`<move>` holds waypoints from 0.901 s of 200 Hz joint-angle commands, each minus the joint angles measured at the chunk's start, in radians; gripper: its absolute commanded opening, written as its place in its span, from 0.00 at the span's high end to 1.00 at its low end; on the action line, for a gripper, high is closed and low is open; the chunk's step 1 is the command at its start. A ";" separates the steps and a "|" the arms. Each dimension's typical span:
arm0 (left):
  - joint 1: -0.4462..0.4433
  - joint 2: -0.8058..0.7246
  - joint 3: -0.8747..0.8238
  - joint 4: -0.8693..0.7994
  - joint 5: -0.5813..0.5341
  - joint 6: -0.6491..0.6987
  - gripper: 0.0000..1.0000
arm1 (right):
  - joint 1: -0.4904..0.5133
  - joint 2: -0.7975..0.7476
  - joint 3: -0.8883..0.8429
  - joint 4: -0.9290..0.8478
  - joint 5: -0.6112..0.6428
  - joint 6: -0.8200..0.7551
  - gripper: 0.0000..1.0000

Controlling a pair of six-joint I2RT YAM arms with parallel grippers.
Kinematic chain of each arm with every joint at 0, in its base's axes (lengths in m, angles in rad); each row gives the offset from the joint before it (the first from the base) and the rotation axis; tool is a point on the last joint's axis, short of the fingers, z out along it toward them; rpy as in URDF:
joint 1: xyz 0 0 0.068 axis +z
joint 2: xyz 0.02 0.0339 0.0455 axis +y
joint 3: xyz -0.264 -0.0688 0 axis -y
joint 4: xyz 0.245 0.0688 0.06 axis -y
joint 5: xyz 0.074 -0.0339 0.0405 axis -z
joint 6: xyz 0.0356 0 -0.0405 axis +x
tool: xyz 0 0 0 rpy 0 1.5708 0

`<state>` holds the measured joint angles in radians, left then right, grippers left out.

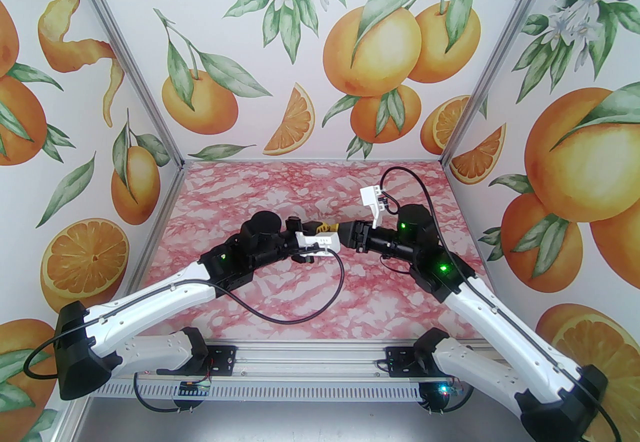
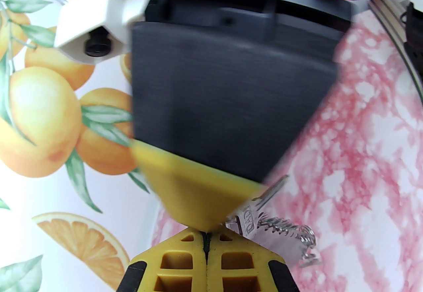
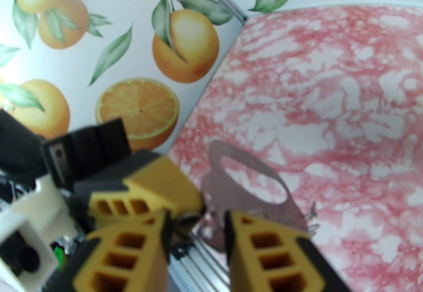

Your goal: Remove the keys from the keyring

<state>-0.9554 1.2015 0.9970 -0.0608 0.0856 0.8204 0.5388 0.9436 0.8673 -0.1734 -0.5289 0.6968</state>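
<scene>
The two robot arms meet tip to tip over the middle of the pink and white marbled table. Walls with a print of oranges and green leaves stand around it.

The left gripper is closed tight. Its two yellow fingers press together, and a thin dark edge shows in the crack between them. In the right wrist view, that yellow tip sits on the left edge of the dark grey oblong metal keyring. So the left gripper has hold of the keyring. The keyring has a big oval hole, and the pink table shows through it.

The right gripper is a little way open. Its yellow fingers stand apart with a gap between them. The bottom edge of the keyring sits in that gap. The pictures do not show whether a finger touches it. In the left wrist view, the tip of one right finger points down and comes right up to the closed left fingertips.

The small silvery metal keys hang just to the right of the left fingertips. One flat key sticks up at a slant and has letters stamped on its head. A row of tiny shiny wire rings lies beside it, close to the keyring's edge.
</scene>
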 commanded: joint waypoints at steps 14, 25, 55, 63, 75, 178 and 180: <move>-0.011 -0.011 0.060 -0.011 0.029 0.014 1.00 | -0.008 0.015 -0.033 0.107 -0.100 0.046 0.65; -0.013 -0.010 0.063 -0.007 0.031 0.014 1.00 | -0.008 0.021 -0.035 0.104 -0.112 0.046 0.64; -0.013 -0.002 0.075 -0.021 0.020 0.020 1.00 | -0.008 -0.012 -0.053 0.094 -0.104 0.062 0.61; -0.014 -0.001 0.077 -0.022 0.019 0.022 1.00 | -0.007 -0.021 -0.053 0.086 -0.102 0.064 0.61; -0.014 0.002 0.078 -0.020 0.014 0.023 1.00 | -0.008 -0.022 -0.040 0.048 -0.102 0.056 0.59; -0.018 0.023 0.095 -0.042 -0.012 0.025 1.00 | 0.047 -0.019 0.031 -0.127 0.049 0.001 0.49; -0.018 0.022 0.095 -0.042 -0.013 0.025 1.00 | 0.050 -0.016 0.033 -0.134 0.056 -0.001 0.49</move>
<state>-0.9653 1.2186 1.0462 -0.1123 0.0814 0.8436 0.5621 0.9100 0.8497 -0.2195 -0.5564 0.7341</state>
